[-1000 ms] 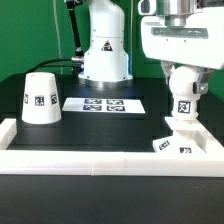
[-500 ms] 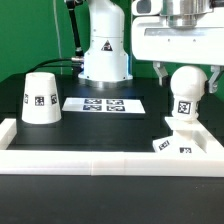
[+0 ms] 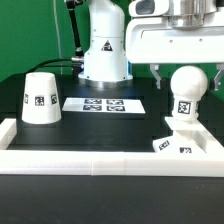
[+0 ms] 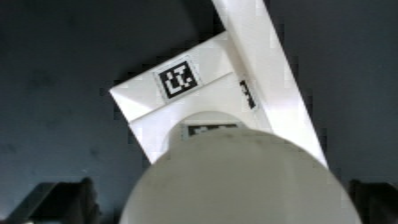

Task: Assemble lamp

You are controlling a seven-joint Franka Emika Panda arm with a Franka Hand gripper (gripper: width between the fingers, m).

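bulb (image 3: 187, 88) upright on base (image 3: 172, 144) | tool (image 3: 187, 76) astride bulb head, jaws wide

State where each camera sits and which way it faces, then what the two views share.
Exterior view: off the arm, low outside the border wall, facing across the table at shade, marker board and bulb on base; arm and open gripper show.
Wrist view: on the wrist, looking down past the bulb onto the base; blurred fingertips show.
Shared: bulb, base, gripper.
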